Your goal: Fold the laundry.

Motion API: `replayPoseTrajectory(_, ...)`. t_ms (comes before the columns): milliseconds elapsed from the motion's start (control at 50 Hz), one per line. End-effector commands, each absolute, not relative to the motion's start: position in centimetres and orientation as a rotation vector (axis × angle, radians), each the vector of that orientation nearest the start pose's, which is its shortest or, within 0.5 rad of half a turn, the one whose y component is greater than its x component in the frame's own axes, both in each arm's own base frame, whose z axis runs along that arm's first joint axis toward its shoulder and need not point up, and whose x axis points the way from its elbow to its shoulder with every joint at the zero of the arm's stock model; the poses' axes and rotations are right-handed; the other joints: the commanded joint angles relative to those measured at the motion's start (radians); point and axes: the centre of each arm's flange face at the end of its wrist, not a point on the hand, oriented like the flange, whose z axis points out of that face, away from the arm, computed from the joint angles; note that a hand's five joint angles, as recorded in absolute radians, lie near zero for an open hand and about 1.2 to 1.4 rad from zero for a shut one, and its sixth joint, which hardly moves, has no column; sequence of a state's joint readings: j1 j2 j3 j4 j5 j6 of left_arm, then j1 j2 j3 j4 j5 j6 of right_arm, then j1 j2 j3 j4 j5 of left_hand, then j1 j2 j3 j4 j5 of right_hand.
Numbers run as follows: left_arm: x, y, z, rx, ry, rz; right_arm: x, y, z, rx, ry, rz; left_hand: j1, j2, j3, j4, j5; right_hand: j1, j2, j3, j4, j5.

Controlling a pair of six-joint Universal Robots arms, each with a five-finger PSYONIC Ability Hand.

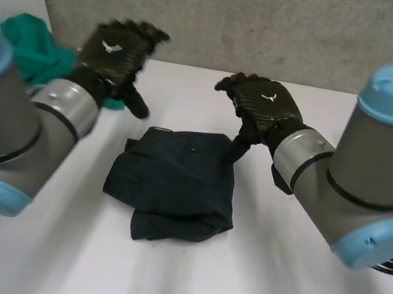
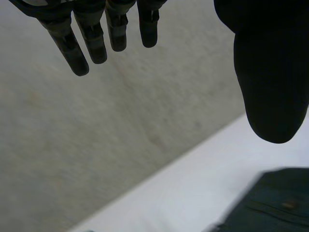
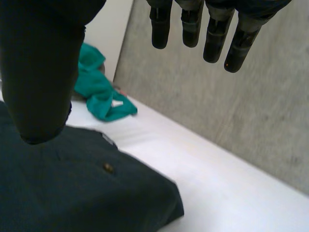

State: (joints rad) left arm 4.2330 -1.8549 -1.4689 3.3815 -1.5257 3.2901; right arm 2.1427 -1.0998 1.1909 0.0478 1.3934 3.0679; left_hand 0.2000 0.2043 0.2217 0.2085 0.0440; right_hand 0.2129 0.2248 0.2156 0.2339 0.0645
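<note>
**Soft, even light**

Diffuse light leaves the white table (image 1: 155, 292) bright (brightest toward the grey wall (image 1: 242, 18)). The dark garment (image 1: 175, 181) casts only a faint, soft-edged shadow. In the wrist views, the left hand (image 2: 273, 72) and the right hand (image 3: 41, 72) read as near-black silhouettes.

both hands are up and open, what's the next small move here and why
Probably bring both hands down onto the dark garment. The dark garment lies in a compact folded bundle mid-table, both hands are open and hold nothing, and the green cloth sits crumpled off to the side, far from the right hand.
</note>
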Motion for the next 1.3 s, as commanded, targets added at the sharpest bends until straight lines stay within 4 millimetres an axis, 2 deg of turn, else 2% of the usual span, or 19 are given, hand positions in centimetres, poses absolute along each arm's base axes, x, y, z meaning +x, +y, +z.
replayPoseTrajectory(20, -31.4, -28.8, 22.8, 0.844, 2.446, -2.212, 35.9, -28.1, 22.9, -0.715, 2.032, -1.518, 0.014, 0.009, -0.008, 0.005, -0.005, -0.038, -0.05, -0.041, -0.059, -0.064)
replayPoseTrajectory(120, -31.2, -29.5, 20.9, 0.804, 2.511, -2.048, 36.7, -29.0, 21.3, -0.677, 2.107, -1.405, 0.014, 0.009, -0.008, 0.005, -0.005, -0.038, -0.05, -0.041, -0.059, -0.064)
replayPoseTrajectory(180, -31.1, -28.8, 19.3, 0.823, 2.581, -1.91, 37.4, -28.9, 20.0, -0.695, 2.14, -1.362, 0.019, 0.015, -0.002, 0.011, 0.001, -0.038, -0.05, -0.041, -0.059, -0.064)
replayPoseTrajectory(300, -31.6, -25.0, 16.6, 0.952, 2.684, -1.702, 37.7, -28.9, 17.6, -0.744, 2.204, -1.332, 0.022, 0.018, 0.001, 0.014, 0.004, -0.038, -0.05, -0.041, -0.059, -0.064)
replayPoseTrajectory(400, -31.4, -23.4, 15.4, 0.986, 2.7, -1.628, 37.8, -28.0, 16.1, -0.884, 2.242, -1.346, 0.025, 0.021, 0.004, 0.017, 0.007, -0.038, -0.05, -0.041, -0.059, -0.064)
replayPoseTrajectory(540, -31.3, -23.1, 15.6, 0.931, 2.642, -1.656, 37.2, -26.8, 14.4, -1.054, 2.276, -1.343, 0.025, 0.021, 0.004, 0.017, 0.007, -0.038, -0.05, -0.041, -0.059, -0.064)
replayPoseTrajectory(680, -31.7, -24.3, 16.3, 0.888, 2.568, -1.802, 37.0, -26.4, 14.7, -1.078, 2.178, -1.493, 0.025, 0.021, 0.004, 0.017, 0.007, -0.038, -0.05, -0.041, -0.059, -0.064)
replayPoseTrajectory(860, -31.4, -24.1, 14.4, 0.987, 2.532, -1.712, 36.6, -26.4, 13.3, -1.105, 2.163, -1.569, 0.022, 0.018, 0.001, 0.014, 0.004, -0.038, -0.05, -0.041, -0.059, -0.064)
replayPoseTrajectory(1060, -31.4, -23.9, 14.1, 0.993, 2.538, -1.699, 36.5, -26.3, 12.8, -1.127, 2.174, -1.565, 0.025, 0.021, 0.004, 0.017, 0.007, -0.038, -0.05, -0.041, -0.059, -0.064)
replayPoseTrajectory(1100, -31.4, -23.9, 14.3, 0.995, 2.537, -1.704, 36.5, -26.4, 13.1, -1.123, 2.168, -1.576, 0.022, 0.018, 0.001, 0.014, 0.004, -0.038, -0.05, -0.041, -0.059, -0.064)
replayPoseTrajectory(1180, -31.6, -24.2, 15.8, 0.98, 2.509, -1.772, 36.4, -26.5, 14.8, -1.091, 2.146, -1.617, 0.022, 0.018, 0.001, 0.014, 0.004, -0.038, -0.05, -0.041, -0.059, -0.064)
replayPoseTrajectory(1200, -31.7, -24.4, 17.6, 0.956, 2.477, -1.848, 36.2, -26.4, 16.2, -1.072, 2.127, -1.647, 0.019, 0.015, -0.002, 0.011, 0.001, -0.038, -0.05, -0.041, -0.059, -0.064)
replayPoseTrajectory(1300, -31.4, -25.0, 24.1, 0.927, 2.365, -2.134, 34.8, -25.3, 20.1, -1.0, 2.057, -1.785, 0.013, 0.009, -0.008, 0.005, -0.005, -0.038, -0.05, -0.041, -0.059, -0.064)
